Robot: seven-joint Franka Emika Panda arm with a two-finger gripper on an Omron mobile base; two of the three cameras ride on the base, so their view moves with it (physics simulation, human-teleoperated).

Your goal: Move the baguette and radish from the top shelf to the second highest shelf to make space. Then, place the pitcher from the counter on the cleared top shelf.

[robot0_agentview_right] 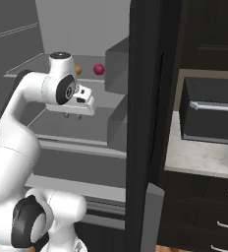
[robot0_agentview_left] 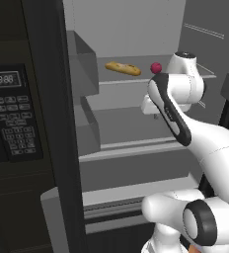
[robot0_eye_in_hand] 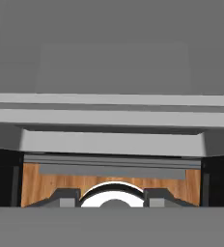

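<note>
**First step not yet begun: baguette and radish on the top shelf**

While the baguette and the radish both lie on the top shelf, nothing of the task is done, as I judge it. The gripper hangs in front of the open fridge, below the top shelf's front edge and above the second shelf, its fingers pointing down. They are parted with a modest gap and nothing sits between them.

The step in hand looks like the approach to the first pick. The next move calls for the hand to rise past the shelf edge, reach in over the panel and come down on one item. The radish is the nearer of the two, just beside the arm's wrist in the left base view; the baguette lies further left, well apart from it.

The baguette is a short golden-brown loaf with tapered ends, lying at a slight angle to the shelf front. Gripping it across its narrow width would suit the present gap better than along its length. The radish is a small smooth magenta ball and may roll if nudged. The top shelf is a flat pale grey panel with a thin light edge; the second shelf is darker, with a thick whitish lip. A strip of speckled stone counter shows to the right of the fridge; I cannot see the pitcher.
</note>
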